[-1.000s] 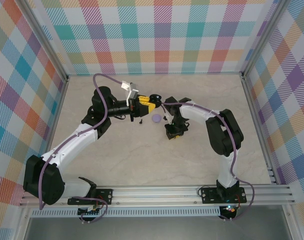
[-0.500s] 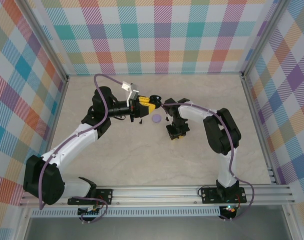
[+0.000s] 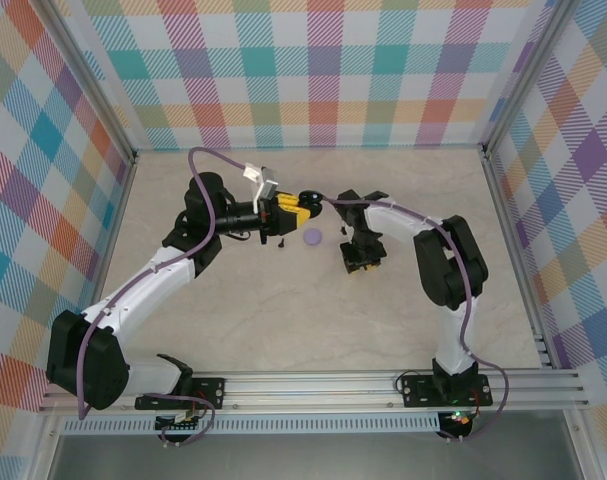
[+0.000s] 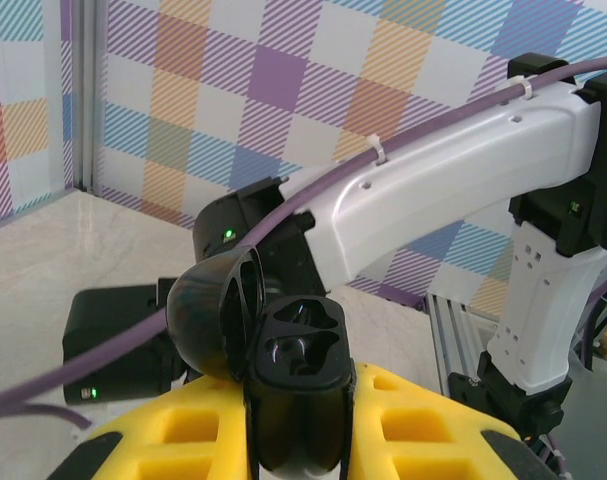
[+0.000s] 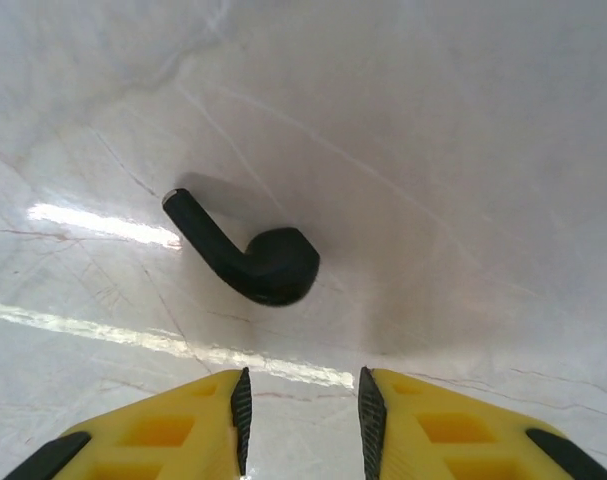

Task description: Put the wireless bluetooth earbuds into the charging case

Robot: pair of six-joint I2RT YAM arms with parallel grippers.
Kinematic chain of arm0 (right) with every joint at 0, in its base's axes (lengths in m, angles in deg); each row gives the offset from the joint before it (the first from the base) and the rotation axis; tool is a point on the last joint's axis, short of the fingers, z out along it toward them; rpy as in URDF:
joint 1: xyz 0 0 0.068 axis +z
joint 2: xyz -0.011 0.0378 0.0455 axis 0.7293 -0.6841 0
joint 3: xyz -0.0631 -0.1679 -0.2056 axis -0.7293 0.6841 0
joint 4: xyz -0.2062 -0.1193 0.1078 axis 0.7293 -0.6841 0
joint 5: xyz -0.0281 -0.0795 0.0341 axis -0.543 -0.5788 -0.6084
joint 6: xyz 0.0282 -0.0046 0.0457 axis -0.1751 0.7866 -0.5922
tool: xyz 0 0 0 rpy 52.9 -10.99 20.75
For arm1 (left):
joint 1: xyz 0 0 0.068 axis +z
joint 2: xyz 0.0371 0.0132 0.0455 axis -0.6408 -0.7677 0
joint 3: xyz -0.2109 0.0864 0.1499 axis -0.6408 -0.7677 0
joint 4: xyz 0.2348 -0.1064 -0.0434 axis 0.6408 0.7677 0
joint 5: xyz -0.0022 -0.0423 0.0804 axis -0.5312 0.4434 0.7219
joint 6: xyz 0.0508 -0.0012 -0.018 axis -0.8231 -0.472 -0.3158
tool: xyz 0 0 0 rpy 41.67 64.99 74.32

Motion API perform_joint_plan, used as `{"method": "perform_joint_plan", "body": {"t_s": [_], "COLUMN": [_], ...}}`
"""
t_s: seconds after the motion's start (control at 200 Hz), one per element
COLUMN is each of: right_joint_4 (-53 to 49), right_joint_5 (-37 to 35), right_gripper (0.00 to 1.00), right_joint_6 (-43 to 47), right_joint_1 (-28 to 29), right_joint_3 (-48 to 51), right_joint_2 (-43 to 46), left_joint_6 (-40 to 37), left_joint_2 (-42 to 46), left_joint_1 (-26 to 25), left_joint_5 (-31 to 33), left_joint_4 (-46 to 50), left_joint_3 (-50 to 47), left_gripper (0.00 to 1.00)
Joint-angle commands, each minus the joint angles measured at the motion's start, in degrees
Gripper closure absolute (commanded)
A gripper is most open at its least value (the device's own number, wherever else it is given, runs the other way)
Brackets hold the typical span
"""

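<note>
Open black charging case (image 4: 288, 355) in the left pincer (image 4: 298, 415)

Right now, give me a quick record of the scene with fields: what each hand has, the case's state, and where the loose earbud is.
left hand: shut on the black charging case
black charging case: lid open, both sockets empty
right hand: open, empty, low over the table
black earbud: lying on the table just ahead of the right hand, untouched
lilac case: on the table, near both hands
</note>
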Motion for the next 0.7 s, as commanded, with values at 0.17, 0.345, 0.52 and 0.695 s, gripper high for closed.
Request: {"method": "perform_joint_plan", "body": {"t_s": [0.17, 0.345, 0.52, 0.695], "right_joint_4": [2.51, 3.65, 3.82, 4.57], "right_joint_5": [9.26, 12.02, 14.24, 17.09], "right_gripper": [0.66, 0.70, 0.68, 0.62], "right_joint_6": [-1.15, -2.74, -4.11, -4.25], "right_joint_1": [-2.44, -2.52, -2.59, -2.59], "right_joint_3": [-0.07, -0.38, -1.26, -0.73], "right_joint_2": [4.71, 2.84, 0.97, -0.11], "left_joint_6": [-1.64, -1.64, -1.73, -1.85], "left_joint_2": [0.34, -0.05, -0.19, -0.21], "left_joint_1": [1.01, 1.01, 1.01, 1.03], "left_joint_5": [-0.69, -0.90, -0.90, -0.94], "left_joint_4": [0.07, 0.16, 0.16, 0.33], "left_joint_3": [2.84, 3.02, 3.11, 3.17], "left_gripper": [1.00, 1.00, 1.00, 1.00]}}
